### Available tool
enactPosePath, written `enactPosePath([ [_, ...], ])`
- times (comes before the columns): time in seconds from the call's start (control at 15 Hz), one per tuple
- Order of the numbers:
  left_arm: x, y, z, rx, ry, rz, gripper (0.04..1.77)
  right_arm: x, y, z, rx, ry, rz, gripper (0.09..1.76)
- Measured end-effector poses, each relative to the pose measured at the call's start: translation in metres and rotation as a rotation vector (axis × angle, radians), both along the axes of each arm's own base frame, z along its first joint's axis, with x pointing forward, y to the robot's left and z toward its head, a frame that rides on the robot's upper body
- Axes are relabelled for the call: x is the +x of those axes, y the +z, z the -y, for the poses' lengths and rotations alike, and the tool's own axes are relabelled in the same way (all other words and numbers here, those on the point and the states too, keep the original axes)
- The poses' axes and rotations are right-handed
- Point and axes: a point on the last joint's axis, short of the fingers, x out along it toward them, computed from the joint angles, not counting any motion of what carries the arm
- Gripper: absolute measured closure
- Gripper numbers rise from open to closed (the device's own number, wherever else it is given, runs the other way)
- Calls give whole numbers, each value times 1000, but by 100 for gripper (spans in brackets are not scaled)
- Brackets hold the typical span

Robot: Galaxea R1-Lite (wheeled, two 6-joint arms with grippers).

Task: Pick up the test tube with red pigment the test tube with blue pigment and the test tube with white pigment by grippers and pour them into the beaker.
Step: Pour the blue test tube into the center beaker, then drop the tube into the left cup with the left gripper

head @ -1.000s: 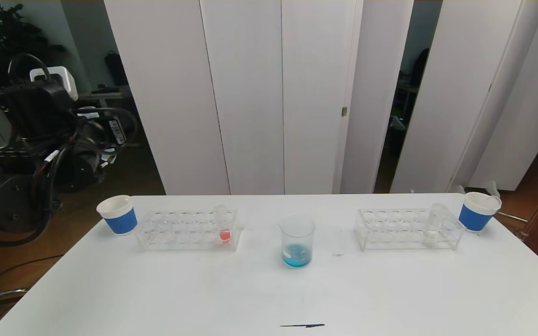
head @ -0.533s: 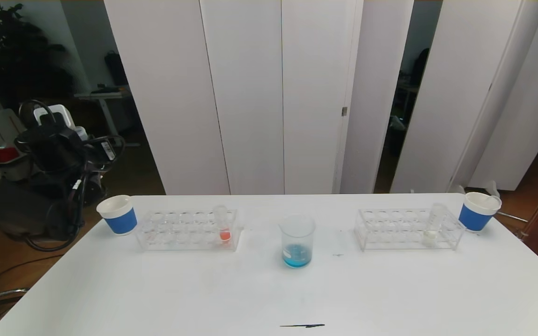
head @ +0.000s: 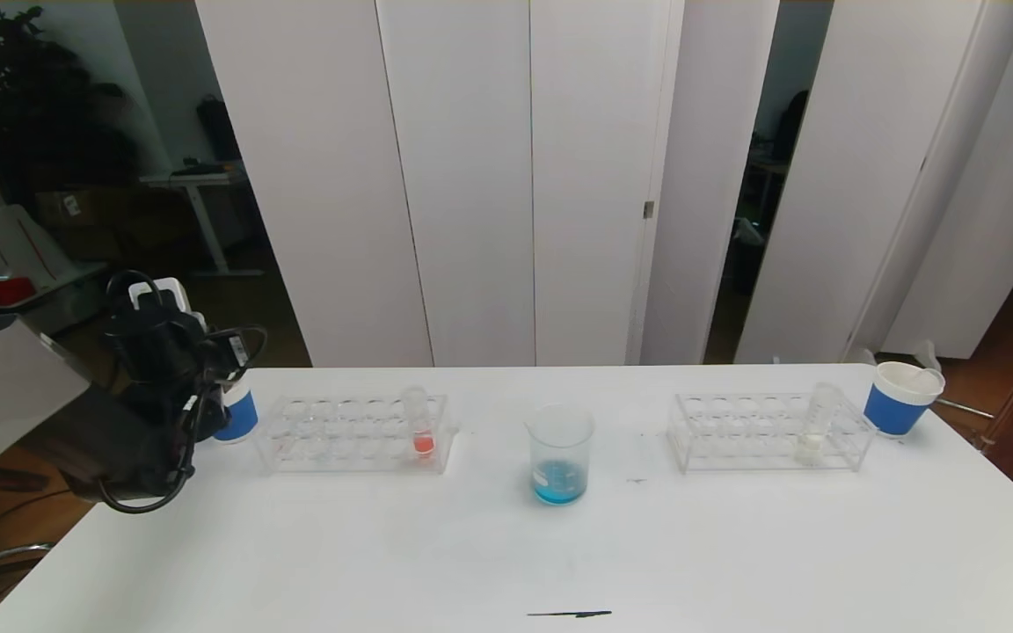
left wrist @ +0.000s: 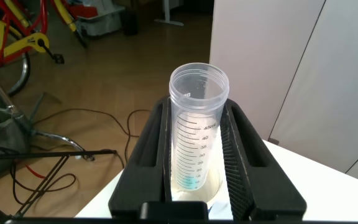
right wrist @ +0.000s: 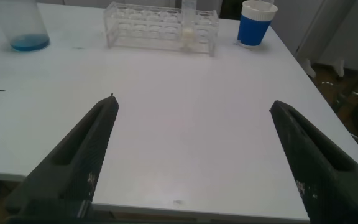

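The small clear glass beaker (head: 559,453) with a pouring lip stands mid-counter, a shallow pool of cyan-blue liquid in its base. Left of the beaker, a clear plastic rack (head: 354,433) holds a slim tube with orange-red liquid (head: 420,424). Right of it, a second clear rack (head: 766,432) holds the slim tube with cream-white pigment (head: 816,426). Far left of the beaker, the black cable-wrapped left gripper (left wrist: 194,177) is clamped on a clear graduated tube (left wrist: 196,134) with a blue trace. The right gripper (right wrist: 194,158), fingers wide apart, hovers over the smooth white counter (head: 506,563).
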Motion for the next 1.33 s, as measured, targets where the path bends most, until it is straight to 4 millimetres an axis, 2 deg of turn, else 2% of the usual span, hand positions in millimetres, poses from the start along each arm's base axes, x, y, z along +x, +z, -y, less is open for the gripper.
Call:
enactPosePath([
  [0.4, 2, -32, -4, -8, -39, -72, 124, 0, 0, 0, 0, 0, 0, 10],
  [0.67, 2, -39, -5, -6, -40, -94, 124, 0, 0, 0, 0, 0, 0, 10],
  [0.73, 2, -41, -5, -6, -40, -98, 112, 0, 0, 0, 0, 0, 0, 10],
  [0.93, 1, -40, -5, -6, -41, -98, 18, 0, 0, 0, 0, 0, 0, 10],
  [1.0, 0, -37, -5, -4, -41, -96, 7, 0, 0, 0, 0, 0, 0, 10],
  [1.13, -7, -23, -4, 11, -53, -86, 6, 0, 0, 0, 0, 0, 0, 10],
  [1.33, -33, 24, 4, 50, -112, -66, 6, 0, 0, 0, 0, 0, 0, 10],
])
